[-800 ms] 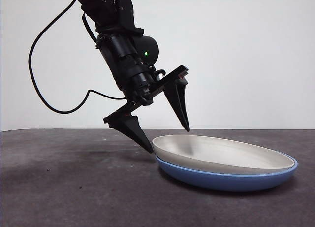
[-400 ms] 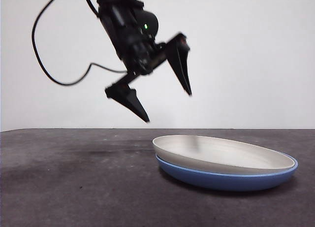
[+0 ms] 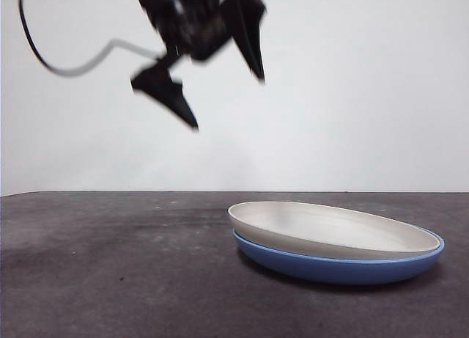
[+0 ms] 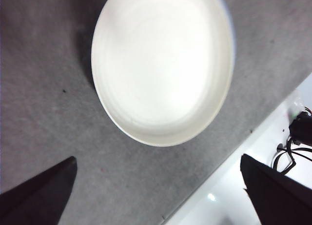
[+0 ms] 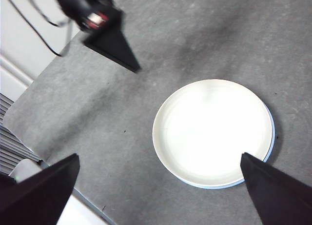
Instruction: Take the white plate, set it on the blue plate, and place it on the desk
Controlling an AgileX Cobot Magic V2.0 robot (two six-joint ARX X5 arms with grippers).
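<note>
Raised well clear of the plates since a second ago, the left gripper [image 3: 220,100] is seen high above the desk [image 3: 110,265], jaws spread wide and empty. Stacking looks finished: the white plate [image 3: 333,232] is nested in the blue plate [image 3: 337,268], rims nearly matched. Open desk is left on every side. The right gripper [image 5: 158,186] is held high overhead, also wide and empty.

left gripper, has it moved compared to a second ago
Yes. The left gripper has risen, jaws open, from the rim of the white plate to high above the desk. The white plate sits unmoved on the blue plate.
</note>
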